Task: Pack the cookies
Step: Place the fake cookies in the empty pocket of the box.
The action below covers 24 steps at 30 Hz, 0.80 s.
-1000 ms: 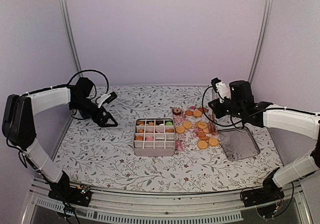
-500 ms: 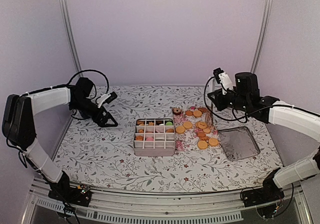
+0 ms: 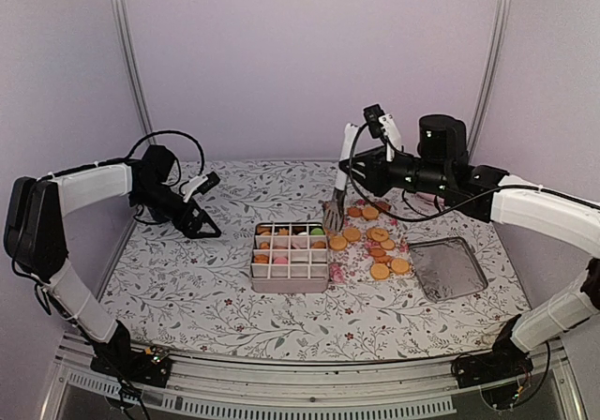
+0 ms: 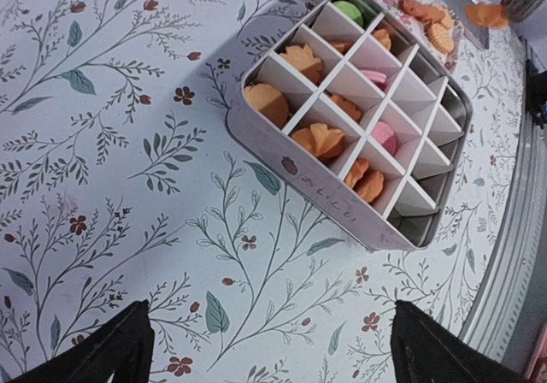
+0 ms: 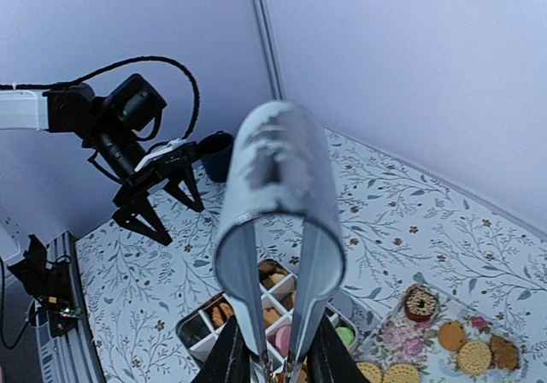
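Observation:
A white divided tin (image 3: 290, 277) stands mid-table with cookies (image 4: 320, 139) in several cells: orange, pink and one green. More cookies (image 3: 379, 249) lie loose on a floral sheet to its right. My right gripper (image 3: 356, 169) is shut on metal tongs (image 3: 342, 181), whose tips hang over the tin's far right corner. In the left wrist view the tongs' tips pinch an orange cookie (image 4: 485, 13). In the right wrist view the tongs (image 5: 273, 169) point down at the tin (image 5: 192, 336). My left gripper (image 3: 194, 217) is open over the cloth, left of the tin (image 4: 282, 156), holding nothing.
A grey metal lid (image 3: 448, 270) lies right of the loose cookies. A chocolate ring cookie (image 5: 420, 300) sits at the sheet's far corner. Purple walls and two upright poles close in the back. A dark cup (image 5: 215, 154) stands behind the left gripper.
My right arm has swung left, carrying the tongs from above the loose cookies to over the tin's far right corner. The left arm has not moved.

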{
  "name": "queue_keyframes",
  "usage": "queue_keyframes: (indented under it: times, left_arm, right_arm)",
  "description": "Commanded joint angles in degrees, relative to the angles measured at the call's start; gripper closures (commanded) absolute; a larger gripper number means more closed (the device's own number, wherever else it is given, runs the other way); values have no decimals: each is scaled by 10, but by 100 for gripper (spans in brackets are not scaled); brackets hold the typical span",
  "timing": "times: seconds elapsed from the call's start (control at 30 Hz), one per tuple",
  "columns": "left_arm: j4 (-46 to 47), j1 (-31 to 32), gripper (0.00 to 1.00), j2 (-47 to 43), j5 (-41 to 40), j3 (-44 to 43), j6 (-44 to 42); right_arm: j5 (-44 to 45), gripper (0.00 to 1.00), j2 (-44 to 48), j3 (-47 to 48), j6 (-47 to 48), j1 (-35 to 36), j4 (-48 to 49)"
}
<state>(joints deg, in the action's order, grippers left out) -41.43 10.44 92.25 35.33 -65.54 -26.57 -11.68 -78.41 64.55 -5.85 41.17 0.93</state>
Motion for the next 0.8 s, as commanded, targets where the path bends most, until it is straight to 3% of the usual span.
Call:
queue_keyframes:
  times: [0.0, 0.77]
  left_arm:
    - [-9, -5, 3, -2, 8, -16, -7]
    - [-10, -5, 3, -5, 7, -13, -11]
  right_arm:
    - [-47, 100, -44, 20, -50, 32, 57]
    - [-56, 100, -169, 44, -76, 50, 137]
